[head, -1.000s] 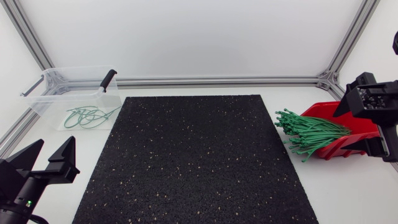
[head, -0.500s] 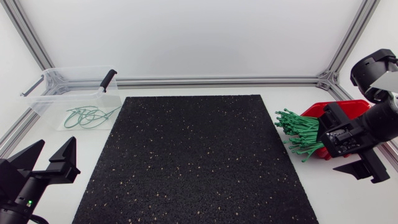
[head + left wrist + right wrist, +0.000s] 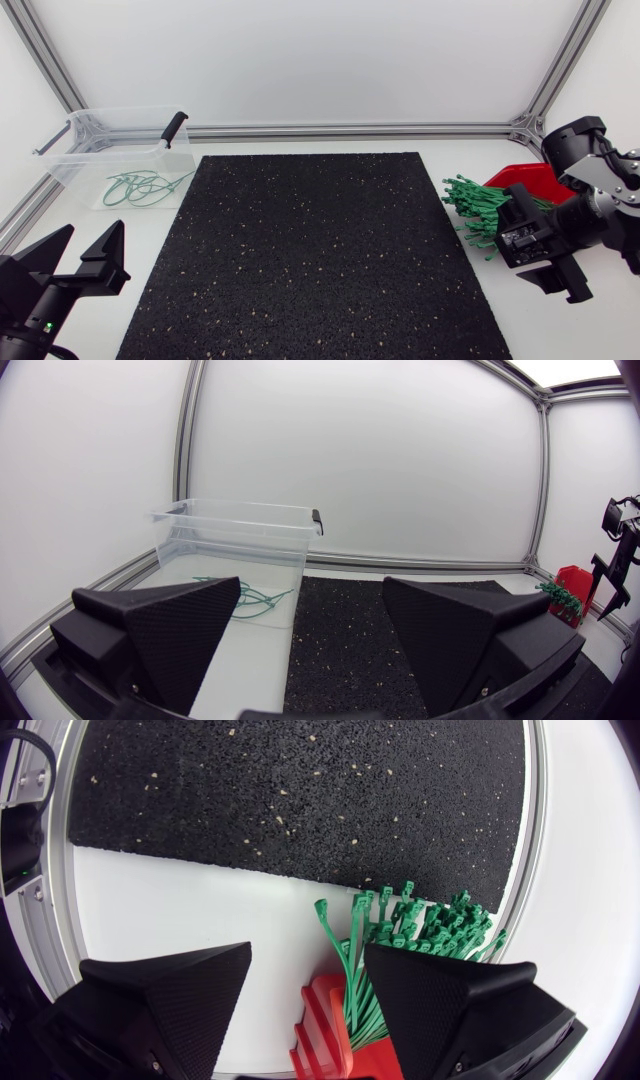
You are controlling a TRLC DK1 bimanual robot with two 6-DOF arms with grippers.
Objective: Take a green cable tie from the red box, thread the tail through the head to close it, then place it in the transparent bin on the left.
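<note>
A bundle of green cable ties (image 3: 482, 212) fans out of the red box (image 3: 523, 178) at the table's right side. My right gripper (image 3: 540, 258) hangs open just in front of the box, over the ties' near side. In the right wrist view the green ties (image 3: 405, 925) and the red box (image 3: 330, 1032) lie ahead of and between the spread fingers (image 3: 170, 1005), untouched. The transparent bin (image 3: 75, 150) stands at the far left with closed green ties (image 3: 145, 187) inside. My left gripper (image 3: 75, 262) rests open at the front left; its view shows the bin (image 3: 235, 535) ahead.
A black speckled mat (image 3: 310, 250) covers the table's middle. A black handle sits on the bin's rim. An aluminium frame (image 3: 350, 130) runs along the back edge. White table shows on both sides of the mat.
My right arm has swung in from the right edge and come down over the red box toward the ties, its fingers narrowing a little. The left arm has not moved.
</note>
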